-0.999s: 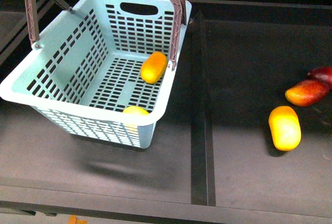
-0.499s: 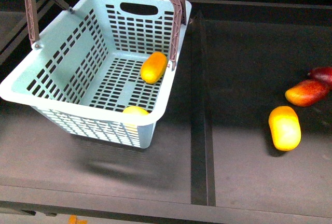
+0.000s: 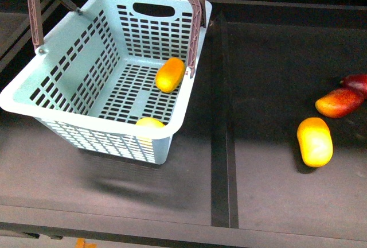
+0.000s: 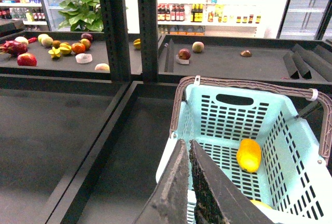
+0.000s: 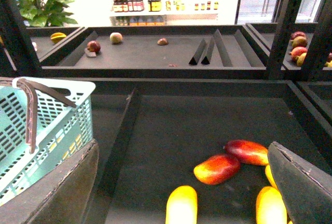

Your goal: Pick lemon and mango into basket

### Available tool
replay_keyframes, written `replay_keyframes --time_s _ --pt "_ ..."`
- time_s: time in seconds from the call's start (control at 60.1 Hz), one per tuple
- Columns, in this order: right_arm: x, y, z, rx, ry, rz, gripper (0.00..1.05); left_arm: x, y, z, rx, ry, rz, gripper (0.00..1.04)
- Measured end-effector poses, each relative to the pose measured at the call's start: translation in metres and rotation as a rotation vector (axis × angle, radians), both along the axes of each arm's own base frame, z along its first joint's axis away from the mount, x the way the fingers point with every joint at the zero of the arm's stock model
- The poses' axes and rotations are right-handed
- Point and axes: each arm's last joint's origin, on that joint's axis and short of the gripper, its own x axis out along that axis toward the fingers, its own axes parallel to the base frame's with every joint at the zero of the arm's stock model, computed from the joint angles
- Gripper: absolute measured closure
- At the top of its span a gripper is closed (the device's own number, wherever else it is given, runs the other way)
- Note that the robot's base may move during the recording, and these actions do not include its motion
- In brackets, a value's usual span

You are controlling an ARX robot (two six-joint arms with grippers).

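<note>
Resting inside the basket [image 3: 69, 96], the mango [image 3: 170, 74] and lemon [image 3: 149, 123] are lying just beyond the left gripper [image 4: 188, 146] — its jaws pressed together, holding nothing. The right gripper [image 5: 181, 182] is hanging spread wide and empty above the leftover red-and-orange mangoes [image 5: 217, 168], so both picks look finished.

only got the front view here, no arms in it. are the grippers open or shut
Observer: The left gripper is shut with nothing in it, its tips pressed together above the near rim of the basket.
Operator: and the right one
Observer: The right gripper is open, its fingers wide apart and empty, over the tray that holds the loose fruit.
Operator: i count three fruit on that right tray, any more
Observer: Yes. The right wrist view shows two red-and-orange mangoes plus at least two yellow fruit nearer the camera, with a sliver of another beside the right finger.
</note>
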Motion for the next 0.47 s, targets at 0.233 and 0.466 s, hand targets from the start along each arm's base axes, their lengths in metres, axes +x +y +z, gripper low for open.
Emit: replay_keyframes --time_s 0.233,0.466 --pt "0.0 0.0 0.0 0.0 0.0 0.0 0.09 0.0 0.0 0.0 0.0 0.0 0.0 0.5" --pt "0.0 0.0 -0.0001 0.0 0.0 0.0 0.09 0.0 0.0 0.0 0.002 0.0 0.0 0.06"
